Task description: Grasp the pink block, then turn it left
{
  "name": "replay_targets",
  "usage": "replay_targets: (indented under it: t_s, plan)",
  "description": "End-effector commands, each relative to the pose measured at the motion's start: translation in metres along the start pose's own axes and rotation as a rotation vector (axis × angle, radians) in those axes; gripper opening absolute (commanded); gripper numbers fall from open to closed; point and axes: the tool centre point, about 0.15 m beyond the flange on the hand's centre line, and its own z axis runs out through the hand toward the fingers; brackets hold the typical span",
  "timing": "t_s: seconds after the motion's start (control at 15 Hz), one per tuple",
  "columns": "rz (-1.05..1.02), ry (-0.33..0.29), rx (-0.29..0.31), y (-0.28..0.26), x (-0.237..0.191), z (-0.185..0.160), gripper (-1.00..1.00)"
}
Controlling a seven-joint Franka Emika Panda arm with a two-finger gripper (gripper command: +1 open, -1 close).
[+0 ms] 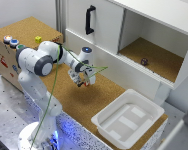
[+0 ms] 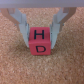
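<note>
In the exterior view, the Franka arm reaches from its base at lower left, elbow bent and wrist angled down, to bring the gripper (image 1: 84,80) low over the cork worktop (image 1: 94,107) at frame centre, where the pink block (image 1: 86,83) shows only as a reddish speck at the fingertips; a white tray (image 1: 144,107) sits at lower right, a small yellow block (image 1: 38,38) on the cork box at upper left, and a small dark object (image 1: 143,61) in the open cabinet at upper right. In the wrist view, the gripper (image 2: 41,35) straddles the pink block (image 2: 40,41), lettered H and D, at frame centre on the cork, its two fingers (image 2: 23,27) drawn in narrow against the cube's opposite sides. That looks like a hold taken squarely so the cube can be turned left without slipping, though firm contact cannot be confirmed.
</note>
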Motion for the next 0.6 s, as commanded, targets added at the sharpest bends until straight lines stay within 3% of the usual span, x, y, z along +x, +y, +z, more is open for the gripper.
replay_targets:
  t_s: [0.0, 0.2, 0.4, 0.53]
  plan:
    - [-0.326, -0.082, 0.056, -0.025, -0.013, -0.013, -1.0]
    - [-0.613, -0.113, 0.1, -0.027, -0.019, -0.018, -1.0]
    - [-0.934, -0.135, 0.072, -0.014, -0.011, -0.019, -1.0]
    - [-1.177, -0.165, 0.097, -0.016, -0.015, -0.018, -1.0]
